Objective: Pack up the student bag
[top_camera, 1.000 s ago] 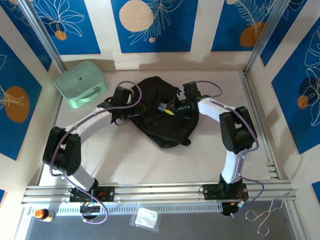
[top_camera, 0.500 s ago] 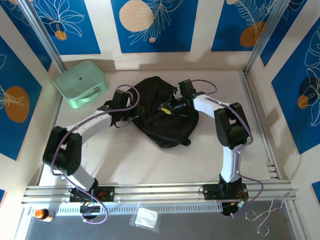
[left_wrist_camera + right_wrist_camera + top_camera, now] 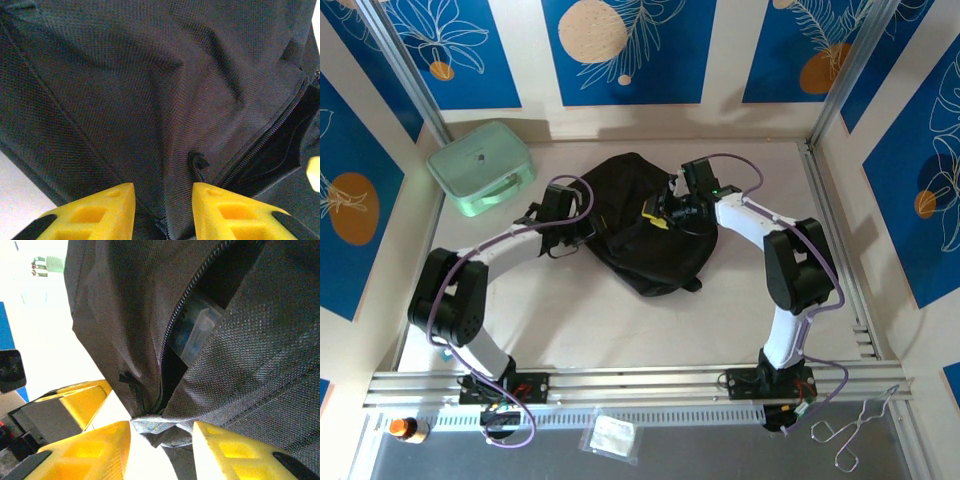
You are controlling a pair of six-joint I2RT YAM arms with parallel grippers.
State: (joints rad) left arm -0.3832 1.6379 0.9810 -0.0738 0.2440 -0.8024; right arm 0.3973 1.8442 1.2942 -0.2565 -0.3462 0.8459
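The student bag (image 3: 650,240), a black fabric backpack, lies in the middle of the table with both grippers at its top edge. My left gripper (image 3: 586,226) comes in from the left. In the left wrist view its yellow fingers (image 3: 116,209) stand apart with a raised fold of the student bag (image 3: 125,90) between them, beside a black zip pull (image 3: 198,162). My right gripper (image 3: 656,216) is open over the zip mouth (image 3: 172,365). A crumpled grey corner of fabric (image 3: 157,426) lies loose between its fingers. A clear plastic item (image 3: 196,332) shows inside the opening.
A mint-green hard case (image 3: 480,167) stands at the back left by the wall. On the front ledge lie an orange-capped bottle (image 3: 405,429), a clear pouch (image 3: 613,436) and metal forceps (image 3: 855,432). Bare table lies in front of the bag.
My right gripper's jaws have spread apart and let go of the bag's fabric. The left gripper's jaws have narrowed around the fold, and that wrist has shifted slightly nearer.
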